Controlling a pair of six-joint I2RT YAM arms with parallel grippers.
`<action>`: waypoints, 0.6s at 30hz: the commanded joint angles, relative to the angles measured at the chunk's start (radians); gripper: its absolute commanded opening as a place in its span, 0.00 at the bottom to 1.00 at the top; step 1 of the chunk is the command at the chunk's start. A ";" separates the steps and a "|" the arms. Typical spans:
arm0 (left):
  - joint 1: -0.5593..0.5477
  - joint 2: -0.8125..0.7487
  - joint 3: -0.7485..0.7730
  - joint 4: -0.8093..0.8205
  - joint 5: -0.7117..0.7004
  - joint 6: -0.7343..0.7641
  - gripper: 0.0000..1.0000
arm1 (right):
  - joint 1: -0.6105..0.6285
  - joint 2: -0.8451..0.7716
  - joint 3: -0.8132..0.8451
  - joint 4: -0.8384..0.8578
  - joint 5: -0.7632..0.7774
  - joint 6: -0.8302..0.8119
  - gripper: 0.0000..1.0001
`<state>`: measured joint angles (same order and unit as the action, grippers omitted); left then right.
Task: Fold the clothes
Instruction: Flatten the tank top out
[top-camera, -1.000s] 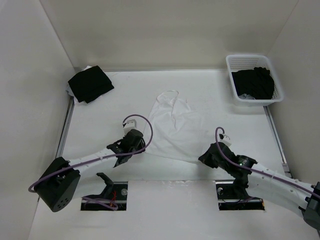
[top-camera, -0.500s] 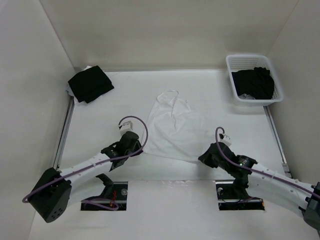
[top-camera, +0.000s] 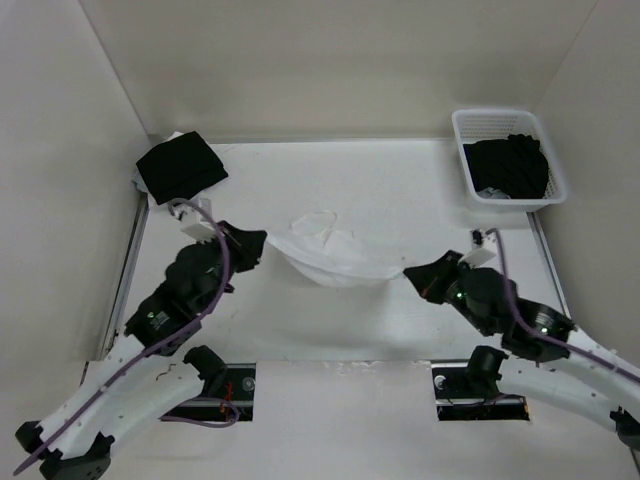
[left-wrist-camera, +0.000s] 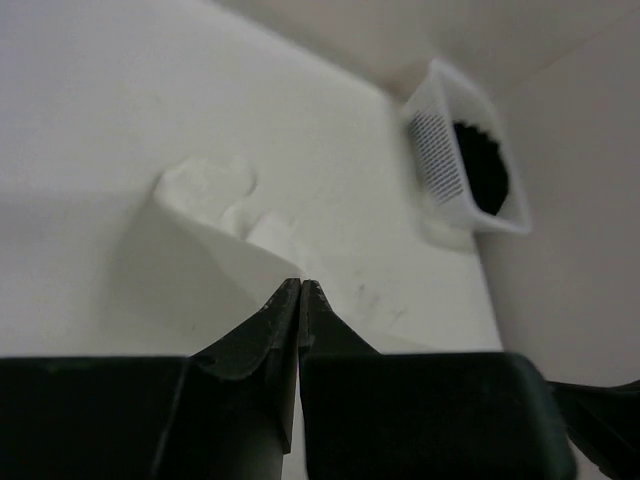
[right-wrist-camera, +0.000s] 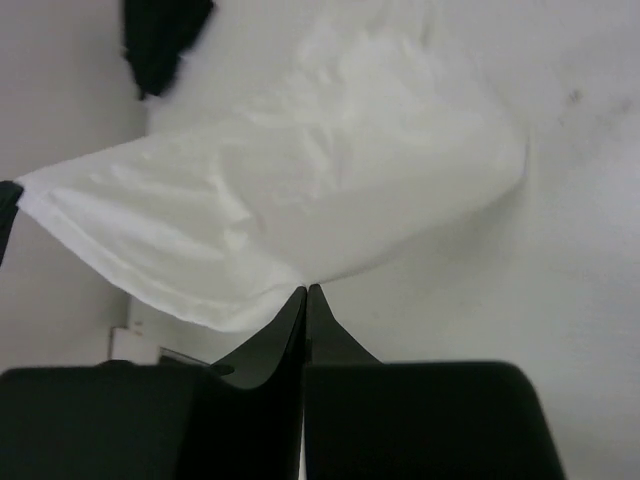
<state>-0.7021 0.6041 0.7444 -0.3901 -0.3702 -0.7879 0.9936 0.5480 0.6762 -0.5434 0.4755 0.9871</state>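
Left pincer (top-camera: 260, 244) and right pincer (top-camera: 412, 275) clamped on white top (top-camera: 335, 260), hem now raised, earlier flat

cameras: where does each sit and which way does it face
Top external: above and behind the bases, looking down on the table; both arms show, left gripper and right gripper shut on the white top.
Left wrist: on the left arm, facing the far right corner and basket; its shut fingers show.
Right wrist: on the right arm, facing left toward the black garment; its shut fingers show.
Shared: both wrist views show the white top at their fingertips.
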 joint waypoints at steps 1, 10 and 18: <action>-0.032 -0.046 0.185 0.000 -0.122 0.123 0.00 | 0.101 -0.020 0.242 -0.079 0.216 -0.155 0.00; -0.084 -0.003 0.392 0.155 -0.234 0.260 0.00 | 0.337 0.130 0.626 -0.015 0.489 -0.448 0.00; 0.002 0.164 0.288 0.298 -0.208 0.237 0.00 | -0.203 0.308 0.543 0.213 -0.042 -0.469 0.01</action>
<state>-0.7422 0.6941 1.0786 -0.1806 -0.5747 -0.5682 0.9546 0.7979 1.2465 -0.4301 0.6888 0.5262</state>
